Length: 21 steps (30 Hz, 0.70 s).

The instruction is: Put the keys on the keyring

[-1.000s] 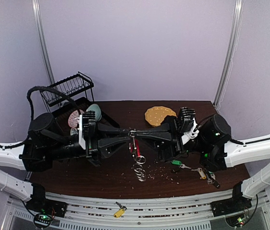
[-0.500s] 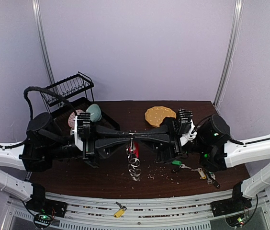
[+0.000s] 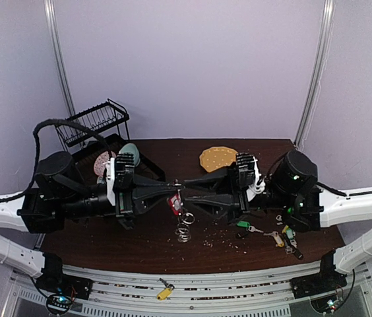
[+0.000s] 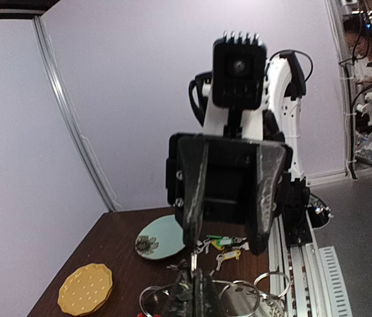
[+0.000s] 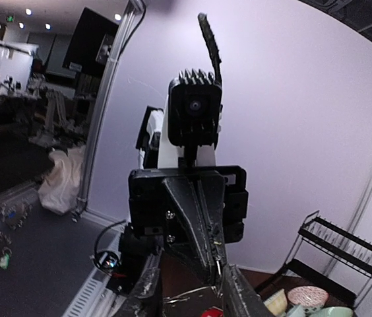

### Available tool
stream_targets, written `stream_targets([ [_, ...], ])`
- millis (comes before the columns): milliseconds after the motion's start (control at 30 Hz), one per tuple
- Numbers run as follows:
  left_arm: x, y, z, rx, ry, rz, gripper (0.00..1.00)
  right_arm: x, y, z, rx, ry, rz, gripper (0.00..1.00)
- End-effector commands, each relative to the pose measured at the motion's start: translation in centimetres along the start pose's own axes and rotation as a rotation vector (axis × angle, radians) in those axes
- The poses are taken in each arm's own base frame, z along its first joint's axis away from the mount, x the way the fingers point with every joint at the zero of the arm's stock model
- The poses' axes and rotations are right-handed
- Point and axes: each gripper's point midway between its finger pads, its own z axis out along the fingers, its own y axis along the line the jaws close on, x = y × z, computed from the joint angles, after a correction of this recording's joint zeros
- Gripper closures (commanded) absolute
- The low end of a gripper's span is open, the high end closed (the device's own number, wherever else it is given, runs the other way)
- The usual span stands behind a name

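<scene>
My left gripper [image 3: 178, 189] is shut on the keyring [image 3: 183, 226], which hangs under its tips as a red piece [image 3: 175, 203] with silver loops below. In the left wrist view the shut fingers [image 4: 193, 295] pinch it, the loops [image 4: 239, 296] spread beside them, and a short silver blade [image 4: 193, 263] sticks out of the tips. My right gripper [image 3: 190, 191] faces the left one tip to tip; it is open, with its fingers [image 5: 239, 294] apart and nothing between them. Loose keys [image 3: 265, 232] with green and yellow tags lie on the table under the right arm.
A yellow dotted plate [image 3: 220, 158] lies at the back of the brown table [image 3: 146, 247]. At the back left stands a black dish rack [image 3: 97, 124] with a teal plate [image 3: 128, 156] and a pink dotted plate [image 3: 101, 163] by it. A yellow-tagged key [image 3: 165, 292] rests on the front rail.
The right gripper has opened and let go, while the left has closed fully. The keyring has shifted a little left and now hangs from the left gripper alone.
</scene>
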Motion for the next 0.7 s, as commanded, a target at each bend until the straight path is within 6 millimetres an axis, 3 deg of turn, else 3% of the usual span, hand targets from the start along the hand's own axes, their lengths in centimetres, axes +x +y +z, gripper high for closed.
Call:
stream_targets([
  [0, 2.2, 2.1, -1.2, -0.089, 0.247, 0.057, 1.0, 1.0, -0.9, -0.9, 0.016, 0.243, -0.121, 0.65],
  [200, 3.6, 2.4, -1.1, -0.081, 0.428, 0.071, 1.0, 2.5, -2.1, -0.5, -0.001, 0.444, -0.195, 0.69],
  [500, 2.8, 2.0, -0.6, -0.049, 0.442, 0.082, 1.0, 4.0, -2.6, -0.3, -0.012, 0.557, -0.206, 0.72],
  [667, 2.7, 1.8, -0.3, -0.036, 0.439, 0.078, 1.0, 4.4, -2.6, 0.3, -0.014, 0.556, -0.189, 0.82],
])
